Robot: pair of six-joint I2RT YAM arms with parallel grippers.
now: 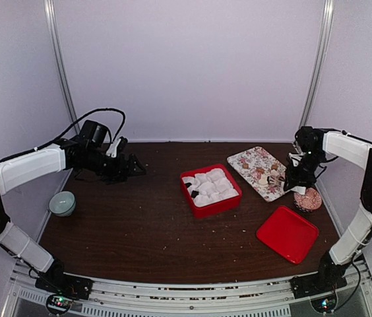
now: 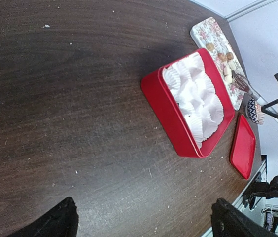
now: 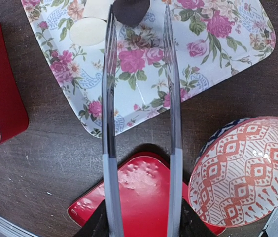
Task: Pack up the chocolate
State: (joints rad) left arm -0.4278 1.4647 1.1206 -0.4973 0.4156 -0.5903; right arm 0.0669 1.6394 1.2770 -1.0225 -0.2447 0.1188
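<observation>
Tongs (image 3: 108, 98) clamped in the right gripper (image 3: 141, 222) straddle a dark chocolate (image 3: 130, 11) on the floral tray (image 3: 218, 54) right of the red box (image 1: 229, 205), which holds two pieces (image 1: 194, 193), most cups (image 1: 216, 185) bare; left gripper (image 1: 135, 170) spread wide.

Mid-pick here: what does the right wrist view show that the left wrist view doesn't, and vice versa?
Right wrist alone: a dark chocolate between the tips of the tongs. Left wrist alone: the whole red box of white paper cups, and the open left gripper. Both: floral tray, red lid, patterned bowl.
</observation>
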